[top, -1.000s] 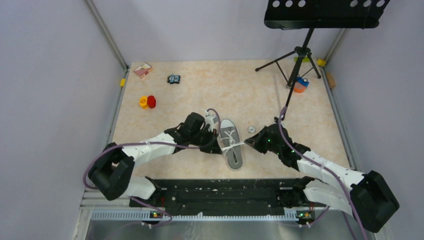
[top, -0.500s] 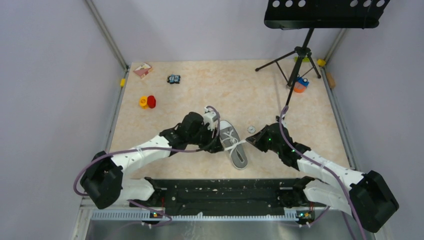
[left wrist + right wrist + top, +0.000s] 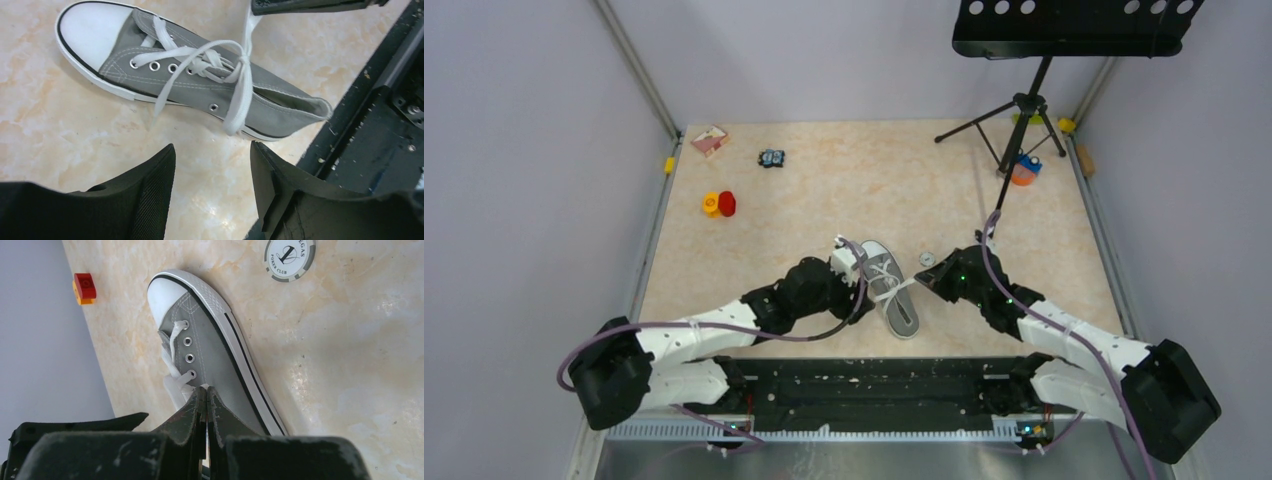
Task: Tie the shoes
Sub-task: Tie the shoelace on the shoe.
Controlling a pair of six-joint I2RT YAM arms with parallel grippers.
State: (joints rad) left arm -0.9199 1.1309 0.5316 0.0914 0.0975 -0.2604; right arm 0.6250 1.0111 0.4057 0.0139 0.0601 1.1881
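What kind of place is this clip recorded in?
Probably a lab robot test cell: a marbled tabletop boxed in by plain walls and metal frame posts, a tripod stand on it, and stray props such as a poker chip near the grey sneaker.

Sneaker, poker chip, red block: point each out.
sneaker (image 3: 95,30), left wrist view, white toe cap.
poker chip (image 3: 290,257), right wrist view, centre of its face.
red block (image 3: 85,285), right wrist view, red side.
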